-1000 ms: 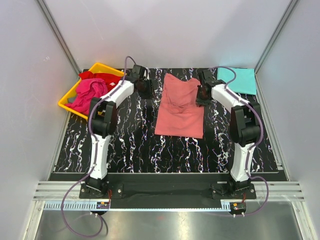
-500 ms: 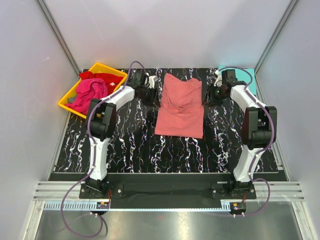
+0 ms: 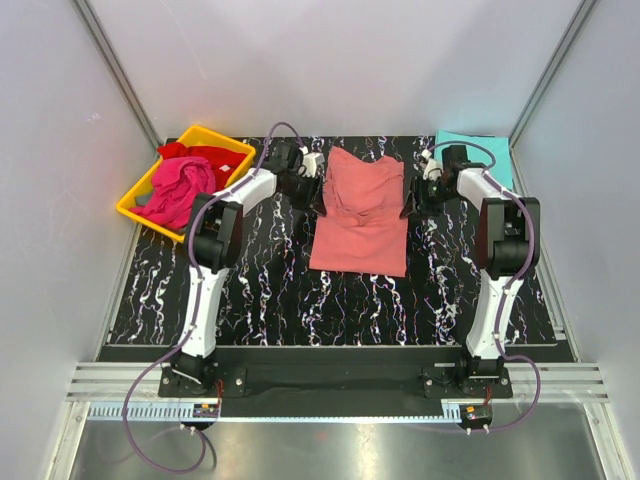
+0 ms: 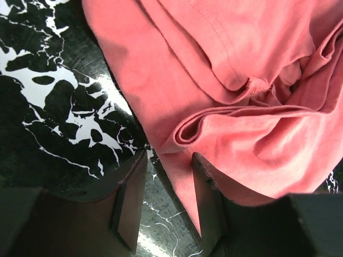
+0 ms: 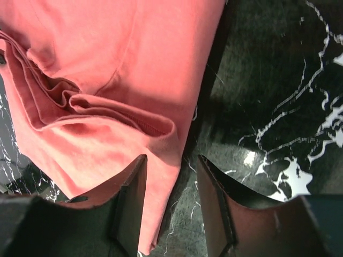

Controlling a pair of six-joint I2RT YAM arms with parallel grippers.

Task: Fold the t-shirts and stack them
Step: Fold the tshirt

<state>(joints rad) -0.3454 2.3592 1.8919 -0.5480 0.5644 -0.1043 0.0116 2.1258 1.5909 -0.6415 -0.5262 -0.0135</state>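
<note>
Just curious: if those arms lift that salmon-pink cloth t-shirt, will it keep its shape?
Probably not: the salmon-pink cloth t-shirt lies bunched in soft folds, so it would likely droop. Pushed on the black marbled table, it would probably wrinkle, not slide flat.

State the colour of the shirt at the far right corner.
A turquoise t-shirt; top external shows it best.

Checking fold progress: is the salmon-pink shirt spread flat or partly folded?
Partly folded: the salmon-pink t-shirt forms a rough rectangle, with doubled layers along both side edges.
</note>
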